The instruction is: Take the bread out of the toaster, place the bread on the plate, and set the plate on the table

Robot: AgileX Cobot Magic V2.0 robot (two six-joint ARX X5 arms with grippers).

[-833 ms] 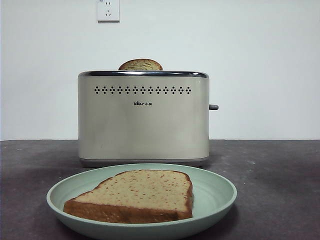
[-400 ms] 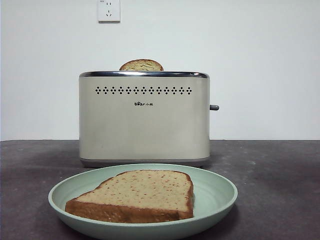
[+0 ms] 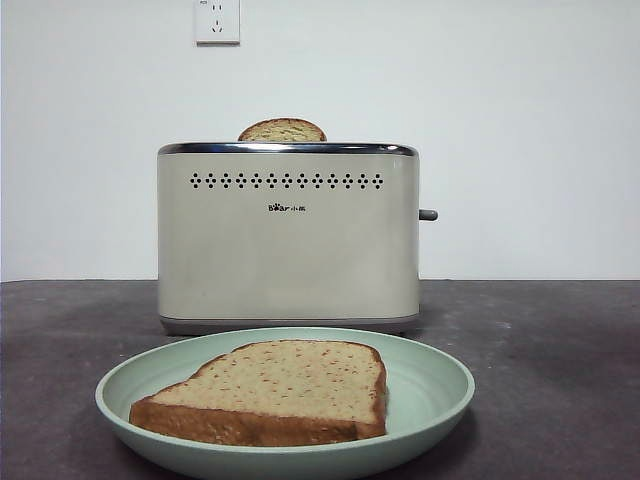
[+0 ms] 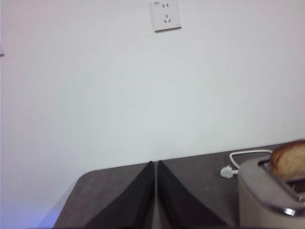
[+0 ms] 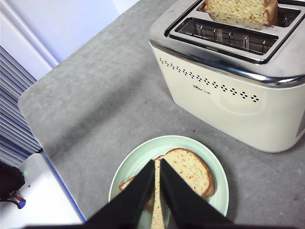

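Bread (image 3: pixel 270 392): flat slice, tan speckled crumb, darker crust, lying flat in plate (image 3: pixel 440 385), offset toward 9 o'clock. Plate: round, shallow, matte mint green, raised rim, resting on table (image 3: pixel 560 350), mottled dark grey. Toaster (image 3: pixel 288 240): boxy, smooth cream shell, chrome rim, dotted vent row, at 12 o'clock behind plate, apart. Second slice (image 3: pixel 283 130): domed top protruding from rear slot. Left gripper (image 4: pixel 155 164): jaws pressed together, empty, clear of toaster. Right gripper (image 5: pixel 156 163): jaws closed, empty, above plate.

Tan speckled bread (image 3: pixel 268 390) with a dark crust, flat on the round pale green plate (image 3: pixel 437 385); plate down on the dark grey table (image 3: pixel 545 350), just in front of the boxy cream toaster (image 3: pixel 288 240); toaster upright, shiny top.
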